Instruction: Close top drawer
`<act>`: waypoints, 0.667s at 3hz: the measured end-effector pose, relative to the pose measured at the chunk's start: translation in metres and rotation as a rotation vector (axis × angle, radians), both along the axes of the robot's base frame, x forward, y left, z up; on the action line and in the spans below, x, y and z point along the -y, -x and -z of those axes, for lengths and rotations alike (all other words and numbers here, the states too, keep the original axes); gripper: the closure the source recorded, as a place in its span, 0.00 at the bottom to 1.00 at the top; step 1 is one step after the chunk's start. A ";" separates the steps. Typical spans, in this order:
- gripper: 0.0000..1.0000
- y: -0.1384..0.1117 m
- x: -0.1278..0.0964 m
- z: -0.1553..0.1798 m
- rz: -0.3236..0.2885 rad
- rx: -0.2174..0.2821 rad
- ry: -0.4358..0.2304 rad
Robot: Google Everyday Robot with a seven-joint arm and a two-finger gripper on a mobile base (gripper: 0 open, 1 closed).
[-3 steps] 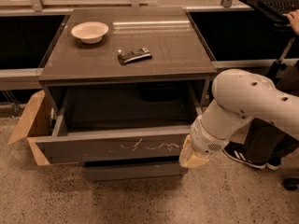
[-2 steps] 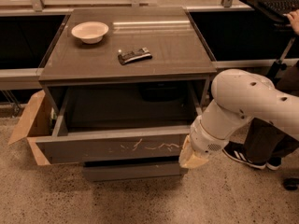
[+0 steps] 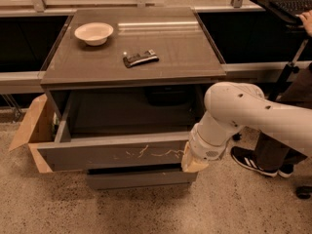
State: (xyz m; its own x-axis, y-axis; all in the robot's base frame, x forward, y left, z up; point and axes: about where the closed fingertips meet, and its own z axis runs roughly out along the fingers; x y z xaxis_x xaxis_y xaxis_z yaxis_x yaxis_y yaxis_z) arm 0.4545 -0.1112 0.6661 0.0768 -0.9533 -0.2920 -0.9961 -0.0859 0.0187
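The top drawer [image 3: 112,152] is a wide grey drawer pulled out from under the grey cabinet top [image 3: 175,52]. Its flat front has pale scratch marks across the middle. Its inside looks dark, with a black object at the back. My gripper [image 3: 193,163] is at the right end of the drawer front, with its tan tip in front of the panel's face. My white arm [image 3: 253,116] reaches in from the right and hides the drawer's right corner.
A narrower grey drawer front [image 3: 141,177] sits below, slightly out. A pale bowl [image 3: 94,33] and a dark wrapped bar [image 3: 141,58] lie on the cabinet top. A cardboard box [image 3: 34,130] stands at the left. A person's legs and shoes [image 3: 258,162] are at the right.
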 end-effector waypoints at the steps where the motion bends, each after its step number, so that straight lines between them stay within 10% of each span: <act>1: 0.81 -0.022 0.004 0.007 0.009 0.049 0.003; 2: 0.58 -0.041 0.007 0.015 0.017 0.074 0.006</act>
